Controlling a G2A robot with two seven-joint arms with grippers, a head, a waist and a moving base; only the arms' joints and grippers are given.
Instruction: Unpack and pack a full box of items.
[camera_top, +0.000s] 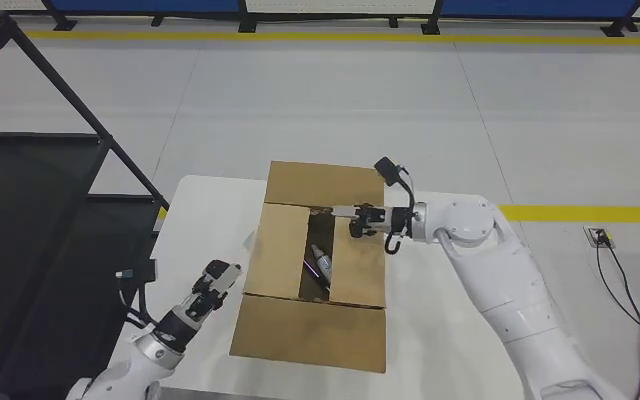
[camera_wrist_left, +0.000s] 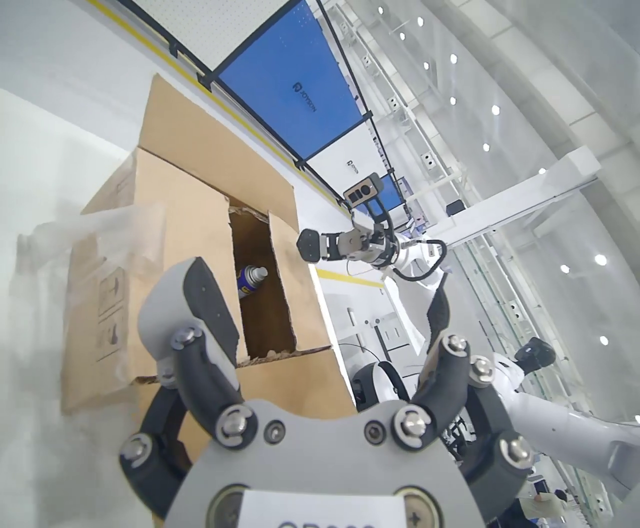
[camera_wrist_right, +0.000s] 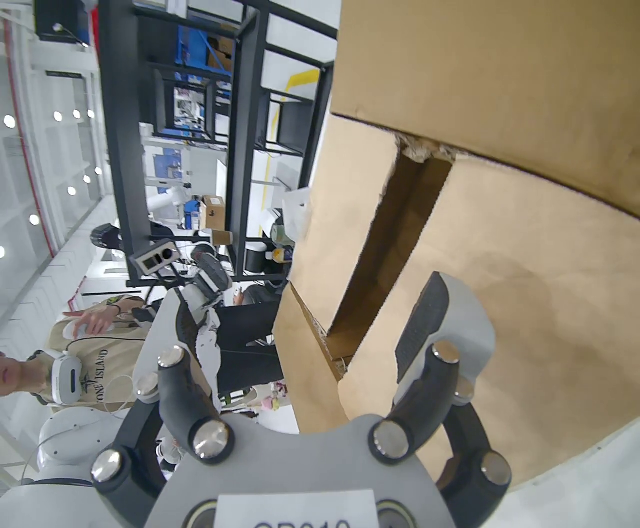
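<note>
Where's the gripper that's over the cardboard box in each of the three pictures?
Top view: the right gripper is mid-picture, over the cardboard box, beside the gap.
Left wrist view: right gripper farther off, beyond the gap.
Right wrist view: right gripper in the foreground, open, facing the gap.
Shared landmark: the dark gap between the box's flaps.

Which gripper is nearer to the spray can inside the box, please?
Right. The right gripper hovers over the box, close to the spray can; the left gripper is beside the box.
</note>
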